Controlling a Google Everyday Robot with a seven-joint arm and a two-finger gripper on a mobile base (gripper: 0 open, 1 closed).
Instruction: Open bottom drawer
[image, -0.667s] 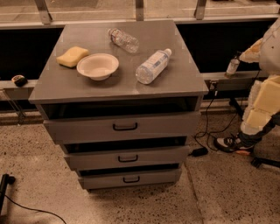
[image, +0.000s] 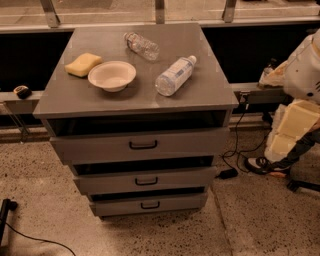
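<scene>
A grey metal cabinet (image: 135, 100) stands in the middle of the camera view with three drawers stacked on its front. The bottom drawer (image: 150, 204) is the narrowest front, lowest down, with a small black loop handle (image: 150, 205) at its centre. It looks pushed in, with a dark gap above it. The mid-sized drawer (image: 146, 181) and the tall top drawer (image: 142, 145) sit above it. My gripper is in view. Its open fingers show at the right edge, well apart from the cabinet.
On the cabinet top lie a yellow sponge (image: 83, 64), a white bowl (image: 112, 75) and two clear plastic bottles (image: 175, 75) (image: 141, 45) on their sides. Black cables and a plug (image: 228, 173) lie on the speckled floor at the right. A rail (image: 20, 100) runs behind.
</scene>
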